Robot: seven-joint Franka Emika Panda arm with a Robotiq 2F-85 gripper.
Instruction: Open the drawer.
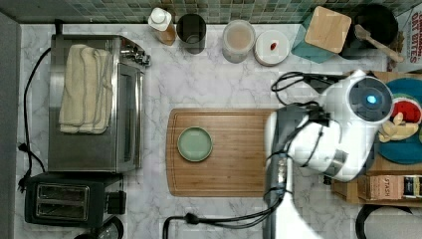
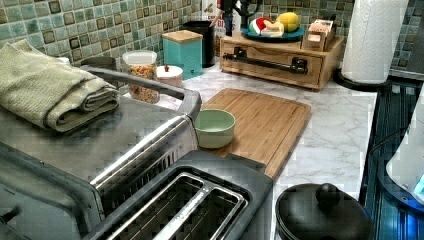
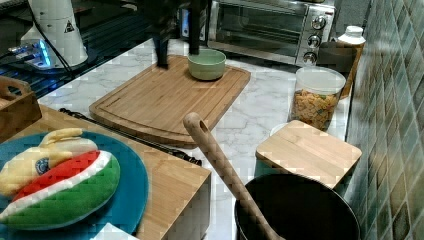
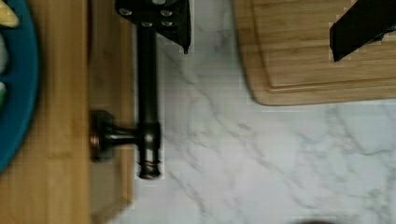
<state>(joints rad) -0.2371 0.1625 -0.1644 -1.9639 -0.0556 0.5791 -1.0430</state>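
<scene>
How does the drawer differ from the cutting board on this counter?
The drawer is a boxy front standing upright with a black bar handle; the cutting board lies flat with no handle. A teal plate of toy food sits above the drawer; the board carries a green bowl. Both are light wood.

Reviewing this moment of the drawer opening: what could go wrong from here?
The pincer is open, one finger over the black bar handle and the other over the cutting board; closing from here might miss the bar. The blue plate of toy fruit rests on the drawer unit's top, so a sharp pull may shake it. The board lies in front and might block the drawer.
</scene>
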